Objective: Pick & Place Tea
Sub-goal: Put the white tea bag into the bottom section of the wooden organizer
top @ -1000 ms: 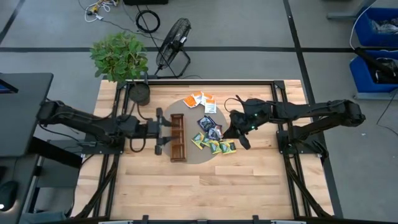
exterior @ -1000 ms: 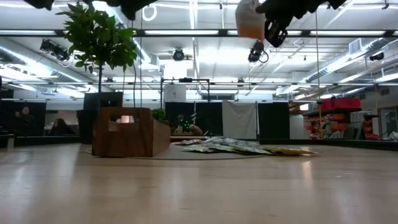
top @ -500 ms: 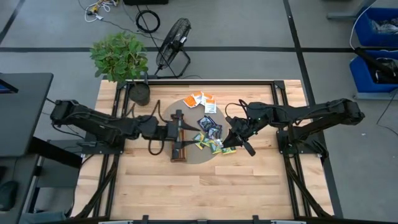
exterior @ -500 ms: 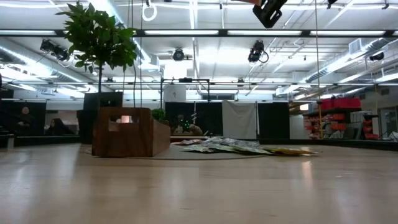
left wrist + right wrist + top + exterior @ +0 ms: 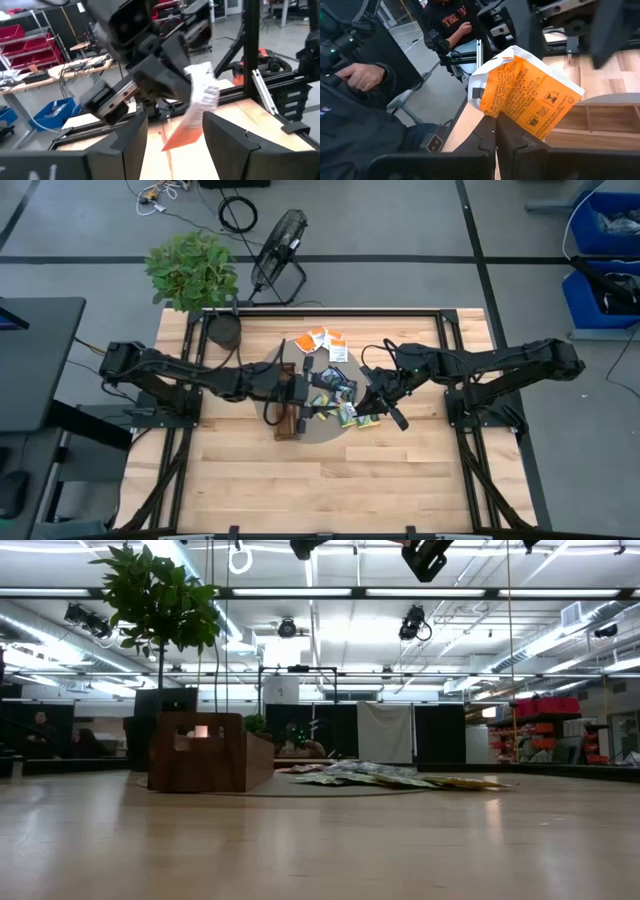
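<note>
My right gripper [image 5: 496,131] is clamped fully shut on one orange-and-white sachet [image 5: 527,95], pinching its lower corner, held up in the air above the table. In the left wrist view the same sachet [image 5: 197,107] hangs tilted from my right gripper [image 5: 182,82], white end up, orange end down. High view: my right gripper [image 5: 372,396] sits over the right side of the round mat [image 5: 312,432], high above the loose tea pile [image 5: 340,395].

My left gripper [image 5: 172,131] has its fingers half open with nothing between them, pointing at the held sachet, near it but apart. From above, my left gripper [image 5: 312,385] is over the wooden tray [image 5: 286,423], reaching toward the right one.

Rest of the tea: orange-and-white sachets [image 5: 322,340] at the far edge of the mat, dark ones [image 5: 338,383] in the middle, yellow-green ones [image 5: 352,417] at the near right edge. All flat on the mat beside the tray. Low view shows the tray [image 5: 208,752] and the pile [image 5: 385,776] on the table.

Potted plant [image 5: 193,272] stands at the far left corner. A person's hand [image 5: 366,76] and dark sleeve show beyond the table.
</note>
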{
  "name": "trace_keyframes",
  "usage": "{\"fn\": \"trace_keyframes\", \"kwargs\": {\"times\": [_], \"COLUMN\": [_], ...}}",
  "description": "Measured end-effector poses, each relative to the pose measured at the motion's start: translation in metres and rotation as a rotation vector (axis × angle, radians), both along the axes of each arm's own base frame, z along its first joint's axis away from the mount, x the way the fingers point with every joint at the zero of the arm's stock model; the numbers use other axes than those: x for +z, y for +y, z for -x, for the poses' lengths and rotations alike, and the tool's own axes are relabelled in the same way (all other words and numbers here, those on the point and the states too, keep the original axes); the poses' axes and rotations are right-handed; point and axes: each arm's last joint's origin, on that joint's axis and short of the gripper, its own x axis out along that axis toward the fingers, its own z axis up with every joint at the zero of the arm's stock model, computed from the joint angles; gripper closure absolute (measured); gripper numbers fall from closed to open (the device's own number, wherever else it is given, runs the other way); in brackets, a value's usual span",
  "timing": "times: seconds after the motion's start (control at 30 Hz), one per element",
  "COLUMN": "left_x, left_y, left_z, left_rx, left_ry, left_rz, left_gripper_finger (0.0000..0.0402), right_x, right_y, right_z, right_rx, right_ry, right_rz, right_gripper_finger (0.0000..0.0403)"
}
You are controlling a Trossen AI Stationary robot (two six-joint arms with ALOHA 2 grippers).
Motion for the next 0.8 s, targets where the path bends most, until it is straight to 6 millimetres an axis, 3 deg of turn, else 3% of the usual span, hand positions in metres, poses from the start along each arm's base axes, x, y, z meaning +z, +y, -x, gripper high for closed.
{"fn": "trace_keyframes", "kwargs": {"times": [0.8], "left_x": [0.0067], "left_y": [0.0022], "left_z": [0.0000], "left_rx": [-0.110], "left_ry": [-0.066], "left_rz": [0.038], "left_gripper_finger": [0.0207], "right_x": [0.0035], "right_y": [-0.0004], "right_z": [-0.0012], "right_rx": [0.004], "right_ry": [-0.051], "right_rz": [0.019], "right_gripper_finger": [0.0403]}}
